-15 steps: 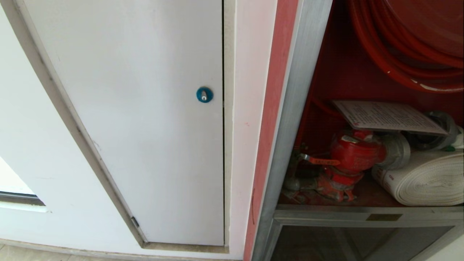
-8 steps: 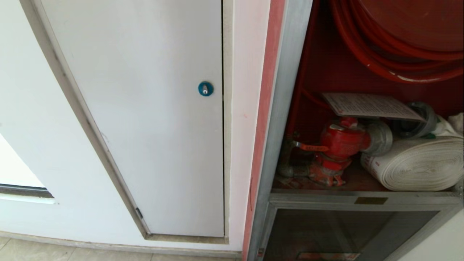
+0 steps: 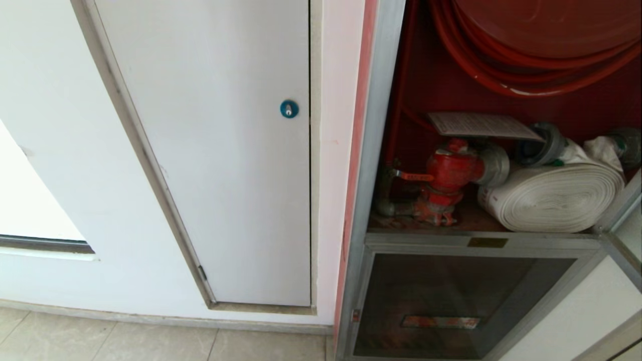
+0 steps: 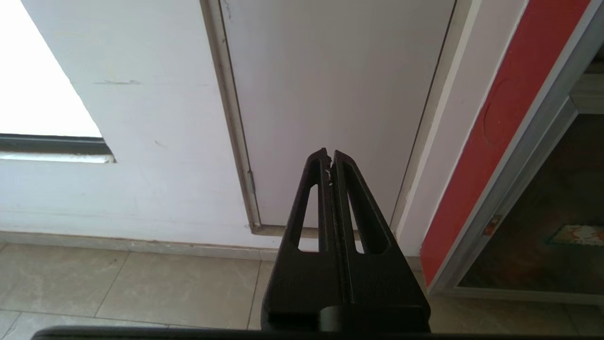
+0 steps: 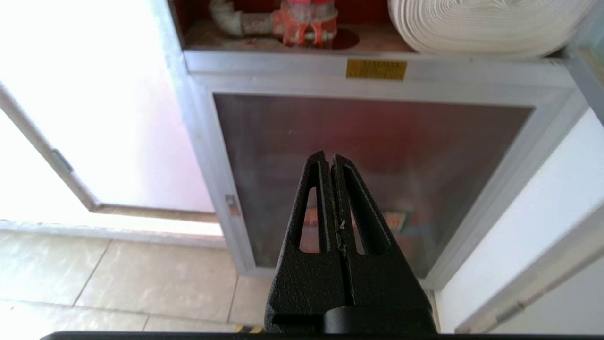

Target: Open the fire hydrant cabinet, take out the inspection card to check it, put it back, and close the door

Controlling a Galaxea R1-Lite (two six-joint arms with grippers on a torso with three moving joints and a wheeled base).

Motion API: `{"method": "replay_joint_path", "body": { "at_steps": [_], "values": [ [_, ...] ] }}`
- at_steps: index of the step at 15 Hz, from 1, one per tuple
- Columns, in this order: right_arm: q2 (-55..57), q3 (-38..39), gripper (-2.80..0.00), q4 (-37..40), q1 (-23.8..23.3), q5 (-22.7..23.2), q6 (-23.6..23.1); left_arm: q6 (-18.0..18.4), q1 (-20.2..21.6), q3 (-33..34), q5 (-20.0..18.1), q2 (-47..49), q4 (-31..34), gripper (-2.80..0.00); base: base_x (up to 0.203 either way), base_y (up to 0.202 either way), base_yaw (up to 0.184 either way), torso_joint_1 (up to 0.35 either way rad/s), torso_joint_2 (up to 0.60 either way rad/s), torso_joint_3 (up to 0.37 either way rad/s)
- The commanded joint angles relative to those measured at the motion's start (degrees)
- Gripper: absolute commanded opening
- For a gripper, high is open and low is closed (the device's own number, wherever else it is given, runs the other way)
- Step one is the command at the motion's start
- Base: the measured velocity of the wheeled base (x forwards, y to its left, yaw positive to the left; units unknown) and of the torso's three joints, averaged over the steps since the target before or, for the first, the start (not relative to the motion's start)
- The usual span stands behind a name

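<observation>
Your left gripper (image 4: pixel 330 153) and right gripper (image 5: pixel 329 157) both hang closed, holding nothing. At your two o'clock, the inspection card (image 3: pixel 481 125) lies atop the red valve (image 3: pixel 449 173) inside the fire hydrant cabinet (image 3: pixel 373 150).

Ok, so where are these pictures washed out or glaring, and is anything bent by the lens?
Right wrist view: the white wall is blown out. Left wrist view: the window opening is pure white. Head view: the white panel has a frame that curves from lens distortion; the red hose reel has shiny glare spots.
</observation>
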State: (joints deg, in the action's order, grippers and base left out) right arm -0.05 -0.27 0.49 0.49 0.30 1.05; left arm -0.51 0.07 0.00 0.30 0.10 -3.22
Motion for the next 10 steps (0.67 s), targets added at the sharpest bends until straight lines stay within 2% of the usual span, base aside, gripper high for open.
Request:
{"method": "replay_joint_path", "body": {
  "at_steps": [1,10],
  "values": [
    [0.0,0.0,-2.80,0.0,0.0,0.0,0.0,0.0,0.0,1.1,0.0,0.0,0.0,-2.80,-0.194,0.000,0.001,0.005,0.00,0.002],
    [0.0,0.0,-2.80,0.0,0.0,0.0,-0.2,0.1,0.0,1.1,0.0,0.1,0.0,-2.80,-0.192,0.000,-0.001,0.003,0.00,0.002]
  ]
}}
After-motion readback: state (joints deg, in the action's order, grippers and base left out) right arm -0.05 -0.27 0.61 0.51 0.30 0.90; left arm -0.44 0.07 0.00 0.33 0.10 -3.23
